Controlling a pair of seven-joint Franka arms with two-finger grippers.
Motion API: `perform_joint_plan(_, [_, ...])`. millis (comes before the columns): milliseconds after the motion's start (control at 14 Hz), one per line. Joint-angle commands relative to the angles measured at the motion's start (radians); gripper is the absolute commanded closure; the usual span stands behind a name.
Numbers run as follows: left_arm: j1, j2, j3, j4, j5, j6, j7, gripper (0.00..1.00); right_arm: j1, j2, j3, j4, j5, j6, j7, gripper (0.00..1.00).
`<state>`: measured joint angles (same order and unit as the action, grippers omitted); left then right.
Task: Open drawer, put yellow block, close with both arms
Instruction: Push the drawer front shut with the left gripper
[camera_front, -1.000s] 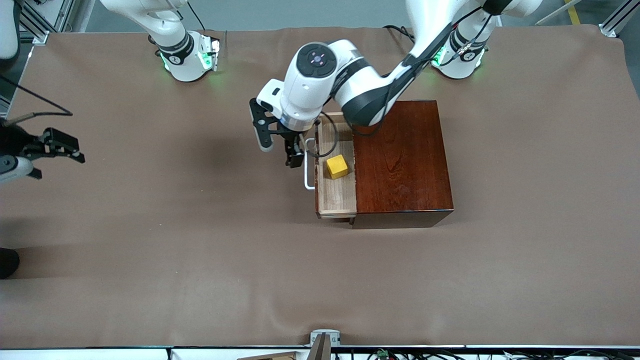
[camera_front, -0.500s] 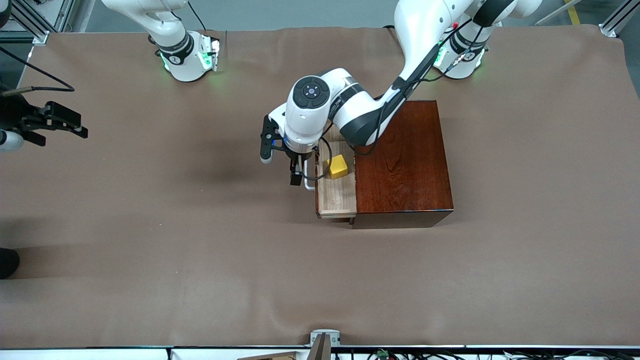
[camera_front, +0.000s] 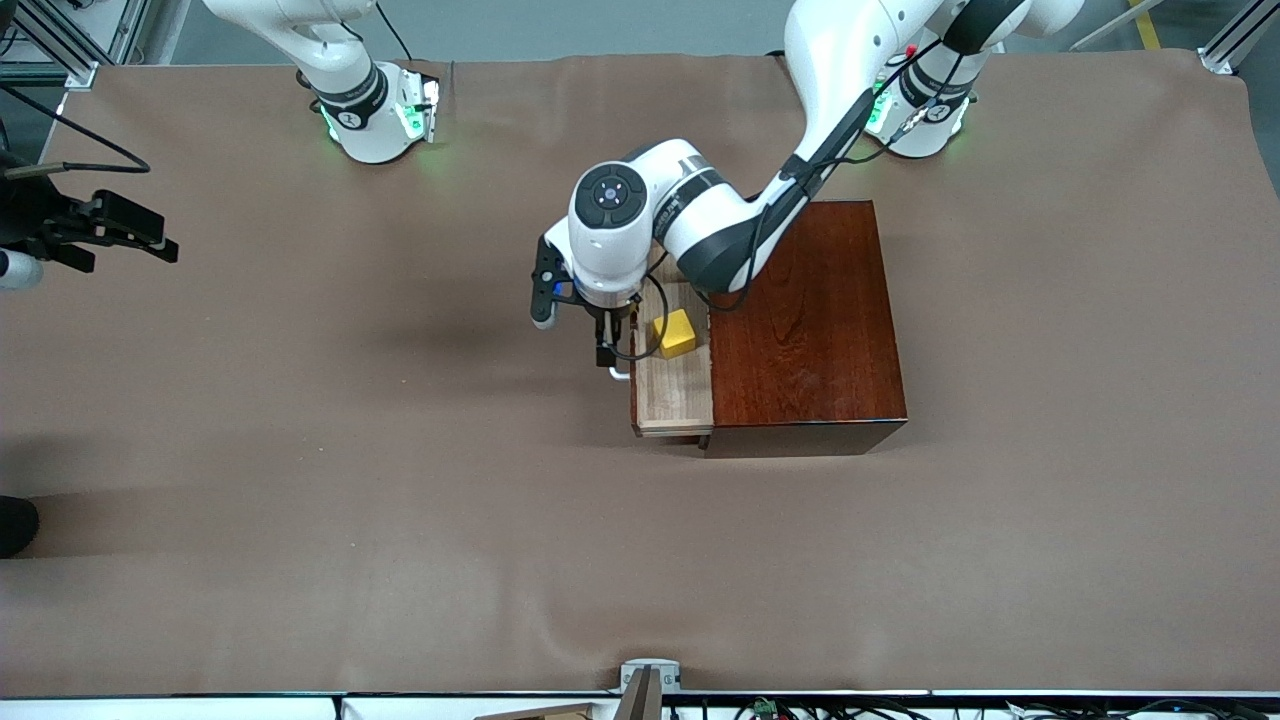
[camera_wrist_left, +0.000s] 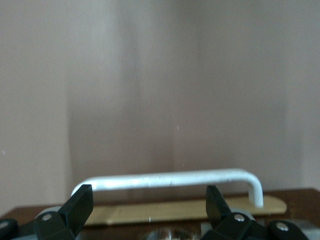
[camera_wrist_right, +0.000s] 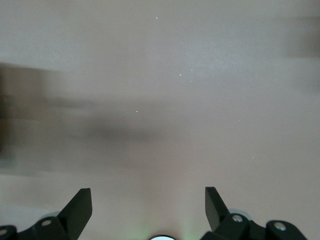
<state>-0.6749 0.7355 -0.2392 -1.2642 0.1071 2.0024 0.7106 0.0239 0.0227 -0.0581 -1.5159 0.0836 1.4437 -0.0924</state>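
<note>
Left gripper (camera_front: 606, 352) — lower, at handle (camera_front: 618, 374)

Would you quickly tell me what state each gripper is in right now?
Left gripper: open, fingers spread along the length of the drawer's white handle, holding nothing.
Right gripper: open and empty, waiting over the table at the right arm's end.
</note>
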Motion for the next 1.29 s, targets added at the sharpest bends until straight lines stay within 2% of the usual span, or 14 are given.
perform_joint_plan(0, [-0.011, -0.002, 0.029, 0.022, 0.025, -0.072, -0.002, 0.00, -0.029, -0.032, 0.023, -0.032, 0.015, -0.009, 0.016, 0.00])
perform_joint_plan(286, [-0.011, -0.004, 0.047, 0.022, 0.088, -0.125, 0.000, 0.00, -0.027, -0.035, 0.023, -0.029, 0.015, -0.039, 0.031, 0.00])
perform_joint_plan(500, [-0.009, -0.010, 0.078, 0.022, 0.150, -0.206, 0.001, 0.00, -0.027, -0.035, 0.021, -0.029, 0.015, -0.037, 0.031, 0.00])
perform_joint_plan(786, [-0.003, -0.019, 0.084, 0.022, 0.236, -0.306, 0.001, 0.00, -0.027, -0.033, 0.021, -0.027, 0.015, -0.037, 0.031, 0.00])
perform_joint_plan(1214, [-0.006, -0.022, 0.100, 0.022, 0.260, -0.327, 0.000, 0.00, -0.029, -0.033, 0.020, -0.024, 0.013, -0.039, 0.030, 0.00])
